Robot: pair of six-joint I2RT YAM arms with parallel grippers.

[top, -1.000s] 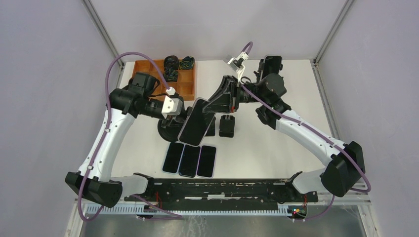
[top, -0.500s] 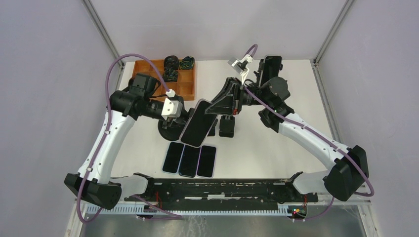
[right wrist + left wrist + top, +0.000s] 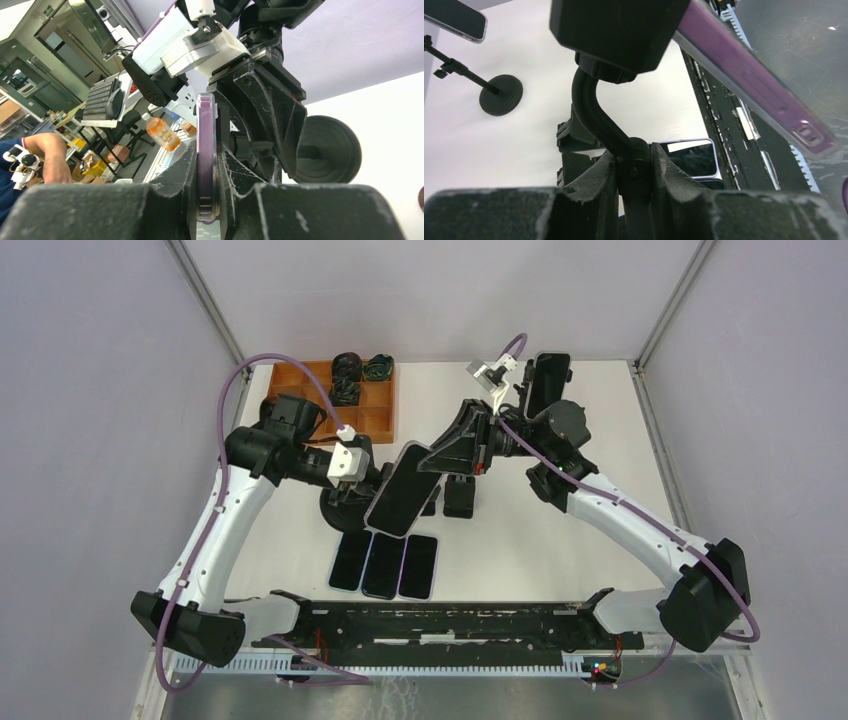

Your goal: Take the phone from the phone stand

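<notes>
Nearest my arm bases, three spare phones (image 3: pixel 385 565) lay flat side by side on the bench (image 3: pixel 520 540), clear of the work. Just beyond them was the phone stand (image 3: pixel 338 510), its round base held up off the bench. My left fingers (image 3: pixel 591 182) were closed on its curved neck (image 3: pixel 591 112), a little below the cradle (image 3: pixel 616 30). I judged that grip was there to hold the stand up in the air, so it would not tip or shift as the phone was pulled.

The phone (image 3: pixel 402 488), in a purple case, hung tilted above the bench at the stand's head. My right fingers (image 3: pixel 237 172) were clamped across its thin edge, one pad on each face. In the left wrist view the case ran right along the cradle, so I could not tell whether it had come fully free.

Just behind it sat a small black block (image 3: pixel 458 497). Farthest back were a wooden tray (image 3: pixel 378 423) of coiled cables on the left and, on the right, a second stand (image 3: pixel 500 95) carrying a second phone (image 3: pixel 548 375). Both were well apart from my grip.
</notes>
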